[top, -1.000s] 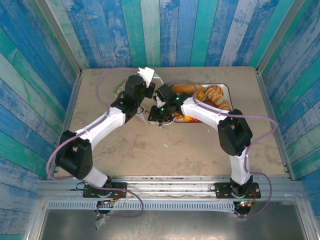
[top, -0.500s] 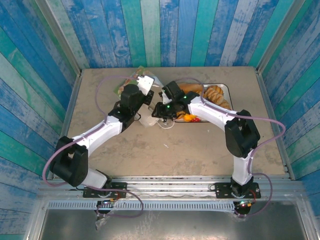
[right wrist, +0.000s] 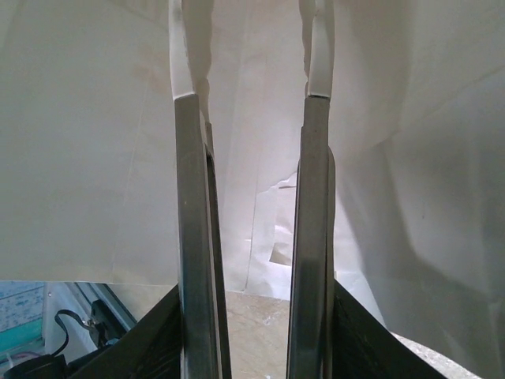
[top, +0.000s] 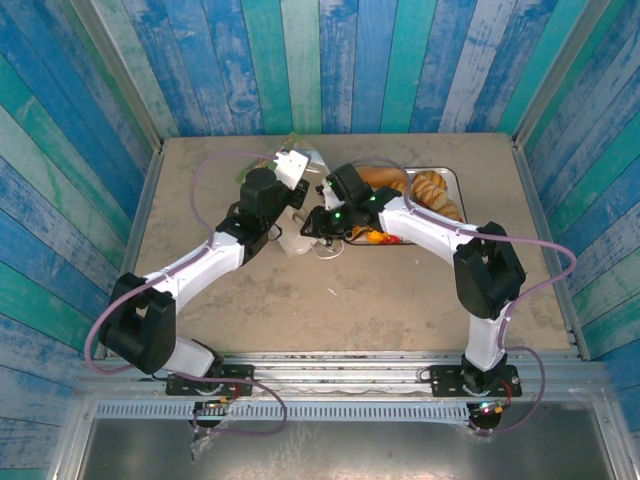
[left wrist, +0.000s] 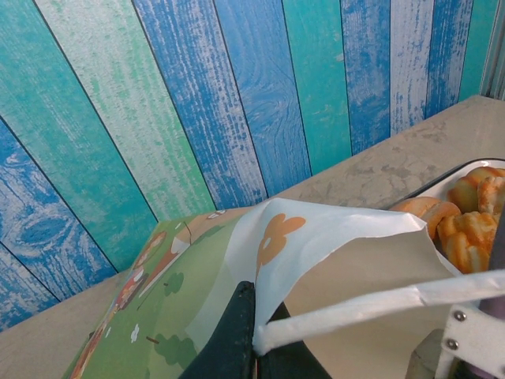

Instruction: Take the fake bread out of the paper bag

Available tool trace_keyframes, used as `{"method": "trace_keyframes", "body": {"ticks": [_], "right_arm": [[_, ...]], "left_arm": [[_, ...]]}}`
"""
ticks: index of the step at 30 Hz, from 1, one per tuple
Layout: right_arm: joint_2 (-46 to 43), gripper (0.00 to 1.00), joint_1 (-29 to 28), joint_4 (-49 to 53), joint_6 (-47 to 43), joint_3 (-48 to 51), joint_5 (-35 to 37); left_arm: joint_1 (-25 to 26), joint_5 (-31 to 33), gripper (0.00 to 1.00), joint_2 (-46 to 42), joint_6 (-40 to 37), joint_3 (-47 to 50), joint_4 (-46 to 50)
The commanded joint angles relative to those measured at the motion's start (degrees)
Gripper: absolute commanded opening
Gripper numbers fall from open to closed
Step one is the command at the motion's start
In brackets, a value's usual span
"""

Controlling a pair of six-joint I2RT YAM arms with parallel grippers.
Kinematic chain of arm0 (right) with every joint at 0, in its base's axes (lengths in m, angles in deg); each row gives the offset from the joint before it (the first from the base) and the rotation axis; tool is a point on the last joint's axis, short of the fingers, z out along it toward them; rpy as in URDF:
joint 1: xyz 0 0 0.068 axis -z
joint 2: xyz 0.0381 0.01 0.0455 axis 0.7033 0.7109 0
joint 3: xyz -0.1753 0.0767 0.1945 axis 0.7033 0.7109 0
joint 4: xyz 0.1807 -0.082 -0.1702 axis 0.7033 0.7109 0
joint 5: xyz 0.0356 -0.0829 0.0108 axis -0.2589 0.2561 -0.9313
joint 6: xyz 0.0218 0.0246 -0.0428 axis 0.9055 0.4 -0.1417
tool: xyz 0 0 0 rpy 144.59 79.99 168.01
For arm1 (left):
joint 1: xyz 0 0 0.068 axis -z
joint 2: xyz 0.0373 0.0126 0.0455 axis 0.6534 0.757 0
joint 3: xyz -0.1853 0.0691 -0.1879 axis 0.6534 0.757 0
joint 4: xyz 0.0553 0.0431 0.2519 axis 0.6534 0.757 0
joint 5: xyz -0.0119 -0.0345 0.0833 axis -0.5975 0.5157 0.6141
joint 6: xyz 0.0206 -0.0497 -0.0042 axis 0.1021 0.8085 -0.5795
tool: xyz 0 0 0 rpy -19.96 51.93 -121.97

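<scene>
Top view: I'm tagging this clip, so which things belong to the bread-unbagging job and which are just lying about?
Job: white paper bag with orange-and-green print; glossy golden-brown toy pastries; long metal tongs; left pincer, shut on the bag's rim; right pincer, gripping the tongs.
Lying about: metal-rimmed tray under the pastries; purple arm cables; blue-green plank walls.

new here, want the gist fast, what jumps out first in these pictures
The left gripper pinches the rim of the white bag at the far middle of the table. The right gripper pokes metal tongs into the bag. Glossy bread sits on a tray just right of it.
</scene>
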Motion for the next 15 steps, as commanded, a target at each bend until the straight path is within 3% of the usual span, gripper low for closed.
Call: {"method": "trace_keyframes", "body": {"ticks": [1,15], "right_arm": [[-1.55,0.42,-0.81,-1.41,-0.30,-0.23,1.61],[-0.91,0.40,-3.21,-2.11,-0.28,-0.59,9.24]], "left_arm": [[0.26,0.06,0.00,-2.10,1.13,-2.27,-2.12],[0.26,0.17,0.00,-2.27,3.54,-3.89,-0.52]]}}
